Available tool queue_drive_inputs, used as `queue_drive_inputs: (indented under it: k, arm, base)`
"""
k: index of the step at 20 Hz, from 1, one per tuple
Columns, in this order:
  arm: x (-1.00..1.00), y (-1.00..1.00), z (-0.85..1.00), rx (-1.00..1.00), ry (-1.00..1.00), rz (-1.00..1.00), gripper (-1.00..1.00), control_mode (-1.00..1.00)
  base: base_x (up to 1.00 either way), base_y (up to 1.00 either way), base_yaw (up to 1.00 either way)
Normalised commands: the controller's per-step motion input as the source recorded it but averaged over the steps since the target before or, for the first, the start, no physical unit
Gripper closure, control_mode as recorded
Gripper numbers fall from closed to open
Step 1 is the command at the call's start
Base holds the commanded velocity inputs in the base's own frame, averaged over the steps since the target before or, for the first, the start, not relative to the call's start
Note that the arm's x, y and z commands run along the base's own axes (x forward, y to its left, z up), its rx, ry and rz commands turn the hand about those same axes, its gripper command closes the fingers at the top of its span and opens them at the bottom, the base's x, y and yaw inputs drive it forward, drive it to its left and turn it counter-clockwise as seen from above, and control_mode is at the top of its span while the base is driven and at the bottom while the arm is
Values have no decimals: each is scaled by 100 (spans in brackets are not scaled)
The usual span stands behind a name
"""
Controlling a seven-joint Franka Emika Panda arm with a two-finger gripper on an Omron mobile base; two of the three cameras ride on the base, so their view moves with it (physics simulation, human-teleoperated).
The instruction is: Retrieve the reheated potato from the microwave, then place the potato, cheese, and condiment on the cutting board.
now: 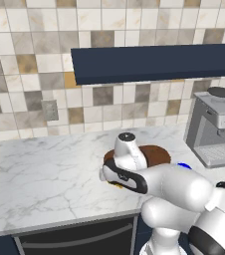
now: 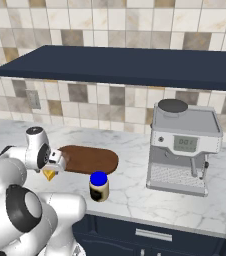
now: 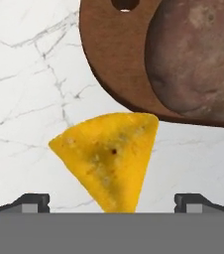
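The yellow cheese [image 3: 109,158] wedge lies on the marble counter just off the rim of the dark oval cutting board [image 3: 111,64]. The reddish-brown potato [image 3: 198,59] rests on that board. My gripper [image 3: 112,202] hangs open right above the cheese, one fingertip on each side of it, not touching. From the right base view the gripper [image 2: 52,168] points down over the cheese [image 2: 49,175] at the board's [image 2: 92,159] left end. The blue-lidded condiment [image 2: 99,186] jar stands on the counter in front of the board. The microwave is out of view.
A steel coffee machine [image 2: 182,147] stands on the counter to the right of the board. A dark blue shelf [image 2: 125,65] runs overhead along the tiled wall. The counter's front edge [image 1: 59,221] lies close in front of the cheese.
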Motion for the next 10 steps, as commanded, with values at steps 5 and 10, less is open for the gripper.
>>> queue_drive_inputs:
  k: [5, 10]
  arm:
    - [6, 1, -9, 0, 0, 2, -100, -100]
    - [20, 0, -15, -1, 0, 0, -100, -100]
  base:
    - [0, 0, 0]
    - [0, 0, 0]
